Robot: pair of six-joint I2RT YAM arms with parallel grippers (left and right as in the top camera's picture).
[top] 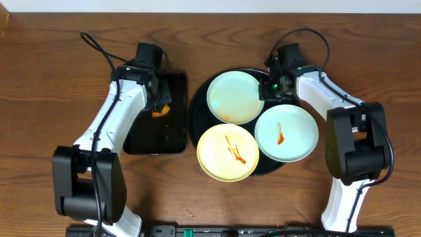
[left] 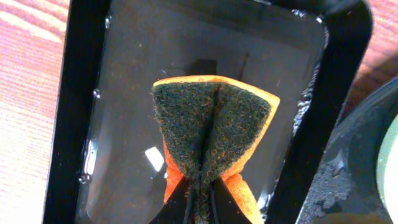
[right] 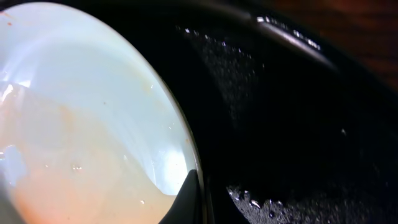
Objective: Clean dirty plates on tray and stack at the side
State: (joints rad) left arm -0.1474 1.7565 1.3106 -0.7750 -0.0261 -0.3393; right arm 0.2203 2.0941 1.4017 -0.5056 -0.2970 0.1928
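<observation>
The left arm reaches up from its base at the near edge of the bench point(top: 39, 79), its white forearm slanting away and inward. Its wrist is bent down over the far half of the small rectangular black tray point(top: 154, 135). The left tool point(top: 160, 110) is pinched tight on an orange sponge point(left: 211, 124). The sponge's dark green scouring face is folded into a crease between the fingers, and it hangs over the wet, glossy floor of that tray.

The right arm rises from its base at the near right and bends at the elbow. Its forearm runs inward to the far right side of the round black tray point(top: 195, 112). The right tool point(top: 268, 85) sits at the right rim of the far mint plate point(top: 235, 97). In the wrist view one dark fingertip point(right: 189, 193) lies right at that plate's edge, over wet black tray surface dotted with droplets. The tool is closed on the rim.

All three plates lie on the round tray:
- The far mint plate has a faint orange smear near its near edge.
- The second mint plate point(top: 287, 133) sits at the right, with a red streak.
- The yellow plate point(top: 228, 153) is nearest, with thin orange streaks, and overhangs the tray's near rim.
</observation>
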